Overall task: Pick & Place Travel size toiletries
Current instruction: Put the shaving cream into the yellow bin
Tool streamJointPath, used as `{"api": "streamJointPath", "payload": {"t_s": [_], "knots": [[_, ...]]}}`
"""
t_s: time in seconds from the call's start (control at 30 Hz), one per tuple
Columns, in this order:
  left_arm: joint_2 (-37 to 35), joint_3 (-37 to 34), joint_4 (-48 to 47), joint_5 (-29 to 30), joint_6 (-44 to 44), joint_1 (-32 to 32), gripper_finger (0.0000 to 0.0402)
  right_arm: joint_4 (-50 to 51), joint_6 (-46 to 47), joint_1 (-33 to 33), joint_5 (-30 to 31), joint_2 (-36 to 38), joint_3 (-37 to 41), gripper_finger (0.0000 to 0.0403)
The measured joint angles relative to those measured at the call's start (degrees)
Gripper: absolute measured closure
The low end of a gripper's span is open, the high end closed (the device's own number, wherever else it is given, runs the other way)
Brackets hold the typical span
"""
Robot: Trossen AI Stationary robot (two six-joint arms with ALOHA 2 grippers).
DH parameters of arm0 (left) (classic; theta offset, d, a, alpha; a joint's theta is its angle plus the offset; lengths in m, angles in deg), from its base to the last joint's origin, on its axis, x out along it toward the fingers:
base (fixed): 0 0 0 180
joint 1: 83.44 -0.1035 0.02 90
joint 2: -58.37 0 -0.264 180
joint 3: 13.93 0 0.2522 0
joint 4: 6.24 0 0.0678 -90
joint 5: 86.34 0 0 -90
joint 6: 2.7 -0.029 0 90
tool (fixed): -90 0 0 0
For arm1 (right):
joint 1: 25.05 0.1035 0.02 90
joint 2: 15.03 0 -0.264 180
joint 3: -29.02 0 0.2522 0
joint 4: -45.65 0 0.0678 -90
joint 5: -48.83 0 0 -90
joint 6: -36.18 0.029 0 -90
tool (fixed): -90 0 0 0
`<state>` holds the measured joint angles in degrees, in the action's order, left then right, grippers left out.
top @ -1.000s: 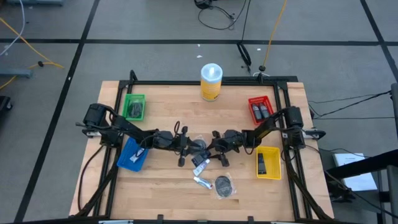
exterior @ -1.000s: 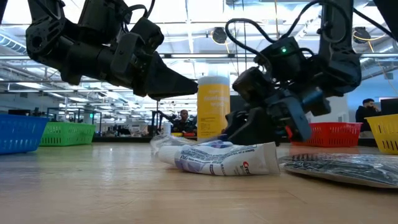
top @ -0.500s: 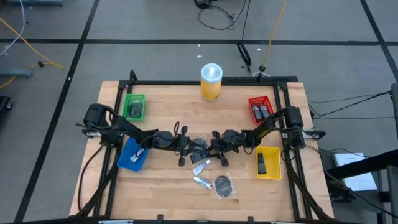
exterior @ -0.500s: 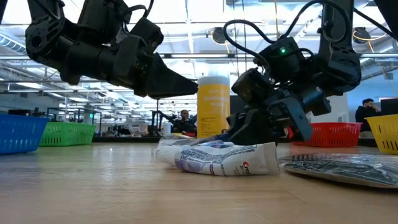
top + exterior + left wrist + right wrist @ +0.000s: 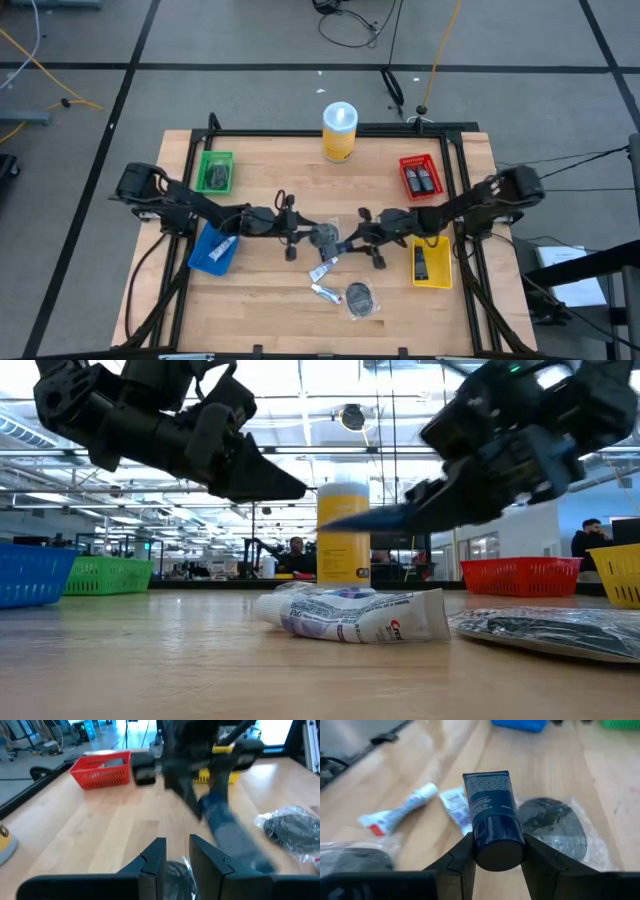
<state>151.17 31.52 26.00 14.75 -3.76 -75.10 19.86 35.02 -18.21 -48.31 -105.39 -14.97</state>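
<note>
My right gripper is shut on a dark blue tube and hovers over the table's middle. My left gripper is open with a narrow gap, raised just left of it; a round dark packet lies on the table below its fingertips. White tubes and another wrapped dark packet lie flat nearer the near edge. In the low view a white tube lies on its side. My right gripper pinches the dark blue tube between its two fingers at the round cap end. The tube runs forward along the fingers, its flat crimped end free. It is lifted clear of the table, pointing toward the table's left and slightly down.
Green bin with dark packets, blue bin with a white tube, red bin with black bottles, yellow bin with one dark item. A tall yellow canister stands at the far edge. A person sits in the room beyond.
My right gripper has risen from the table with the dark blue tube and drawn back a little toward the table's right; the tube is now lifted clear. Both arms' shoulders have swung outward. My left gripper has stayed raised near the centre.
</note>
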Motion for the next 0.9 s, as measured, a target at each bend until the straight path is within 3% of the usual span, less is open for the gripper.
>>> {"api": "streamJointPath", "payload": {"t_s": [0.17, 0.27, 0.4, 0.57, 0.67, 0.9], "knots": [[-2.67, -0.01, -5.83, 0.31, -0.07, 0.58, 0.0316, 0.03, 0.05, 1.54, 7.39, 6.44, 3.81, 0.0282], [-5.47, -0.01, -10.75, 4.64, -0.21, 1.7, 0.0316, 0.04, 0.29, 2.33, 11.96, 8.5, 5.24, 0.0282], [-9.66, -0.01, -14.77, 9.51, -1.15, 3.73, 0.0316, -0.6, 0.48, 2.42, 13.32, 8.92, 5.43, 0.0282], [-10.92, -0.01, -11.08, 2.41, -7.81, 5.35, 0.0308, -5.08, 0.39, 2.24, 13.34, 6.65, 5.43, 0.0282], [-10.08, -0.01, -5.65, -2.32, -11.64, 5.16, 0.0278, -7.06, 0.23, 2.24, 13.36, 5.54, 5.41, 0.0282], [-3.68, 0.06, 5.69, -3.13, -11.34, 2.59, 0.0147, -10.75, -0.57, 2.24, 15.37, 5.3, 5.4, 0.0282]]}}
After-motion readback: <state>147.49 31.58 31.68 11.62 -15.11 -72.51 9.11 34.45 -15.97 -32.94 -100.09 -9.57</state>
